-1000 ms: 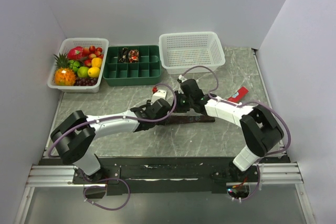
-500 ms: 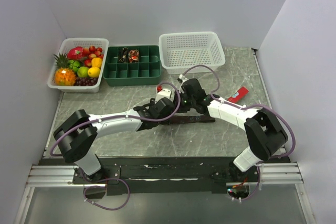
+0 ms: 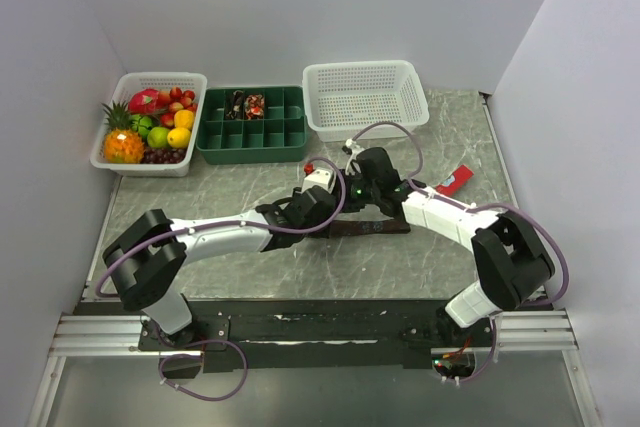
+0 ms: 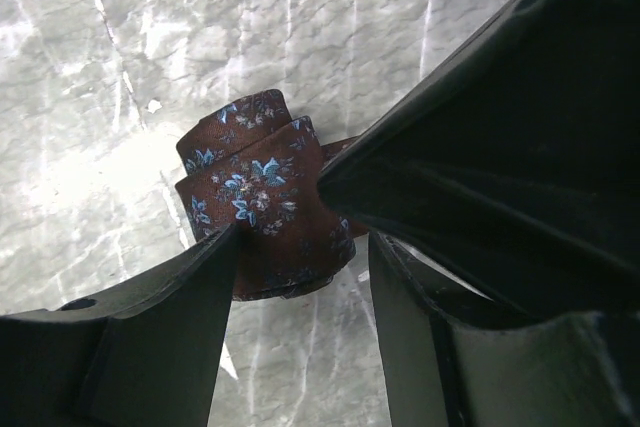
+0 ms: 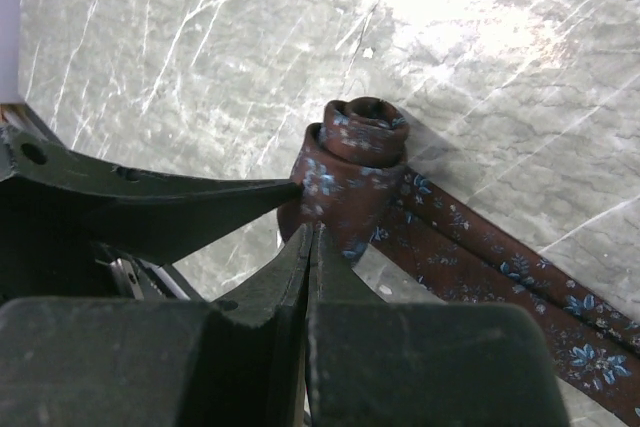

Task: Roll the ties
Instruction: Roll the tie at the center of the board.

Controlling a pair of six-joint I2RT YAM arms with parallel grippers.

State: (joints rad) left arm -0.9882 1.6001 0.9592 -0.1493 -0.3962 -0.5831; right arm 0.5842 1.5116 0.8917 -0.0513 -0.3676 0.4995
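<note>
**Tie (image 4: 260, 187) partly rolled, both arms at it**

The left gripper (image 4: 303, 237) stands with its jaws parted, straddling the rolled end of the tie. In its wrist view one finger (image 4: 200, 317) touches the fabric on one flank. The other sits just beside the opposite flank, with a sliver of stone showing between (a loose bracket, not a squeeze). The right gripper (image 5: 310, 235) is closed, fingertips pressed together with nothing between them. Its tip rests against the side of the roll, right next to a finger of the left gripper.

The roll is a tight coil of brown fabric printed with small blue flowers, sitting on the marbled table (image 3: 200, 197) near its middle. From the coil the unrolled length runs flat toward the right side. The top camera shows it as a dark strip just in front of the right arm.

Farther out, three containers line the back edge. A white bin (image 3: 160, 76) of fruit stands at the left. A green compartment tray (image 3: 250, 155) stands just beside it, with bundled ties (image 3: 246, 104), dark with red flecks, in its back compartments. A white mesh basket (image 3: 365, 122) stands to the right of the tray. A small red bar (image 3: 455, 181) lies flat on the table well to the right of the roll, beside the right arm.
</note>
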